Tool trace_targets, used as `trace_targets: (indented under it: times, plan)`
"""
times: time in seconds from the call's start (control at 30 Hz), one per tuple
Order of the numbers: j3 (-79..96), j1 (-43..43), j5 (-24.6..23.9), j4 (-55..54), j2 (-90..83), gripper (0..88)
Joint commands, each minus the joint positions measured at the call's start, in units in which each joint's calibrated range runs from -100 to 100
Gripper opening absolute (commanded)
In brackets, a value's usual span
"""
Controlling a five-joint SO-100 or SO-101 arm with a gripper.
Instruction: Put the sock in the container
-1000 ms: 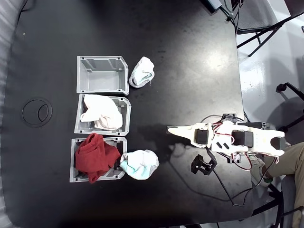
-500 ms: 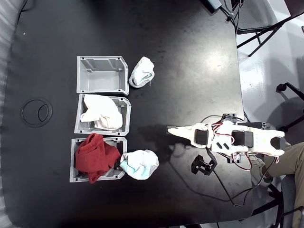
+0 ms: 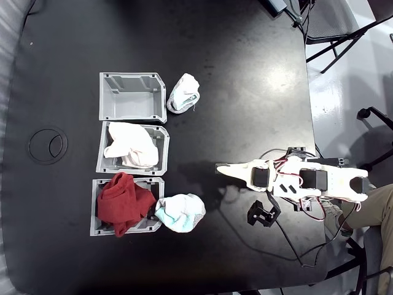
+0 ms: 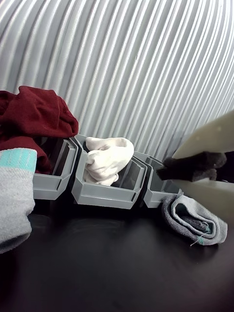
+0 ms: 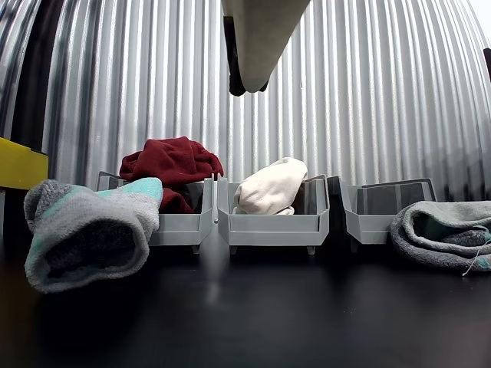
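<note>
In the fixed view the balled white fuzzy sock (image 3: 182, 212) with a mint-teal patch lies on the black table, touching the right wall of the bin with red cloth (image 3: 123, 203). The empty grey container (image 3: 103, 98) is the top bin of the three. My gripper (image 3: 220, 166) hovers to the right of the bins, fingers together with nothing in them, pointing left. From the wrist view the sock (image 4: 14, 200) is at the left edge and the container (image 4: 155, 189) sits partly behind my gripper (image 4: 168, 171). The other view shows the sock (image 5: 88, 230), the container (image 5: 387, 207) and my gripper (image 5: 245, 80) overhead.
The middle bin holds a white-pinkish cloth (image 3: 131, 146). A smaller folded white sock (image 3: 183, 93) lies right of the empty container. Cables and a black clamp (image 3: 264, 214) lie near the arm's base. A corrugated metal wall (image 5: 368, 84) stands behind the bins.
</note>
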Motion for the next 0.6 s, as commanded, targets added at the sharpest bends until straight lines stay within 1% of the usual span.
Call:
trace_targets:
  times: [0.0, 0.57]
  plan:
    - [0.3, -0.4, 0.2, -0.5, 0.1, 1.4]
    - [0.3, -0.4, -0.1, -0.5, 0.1, 1.7]
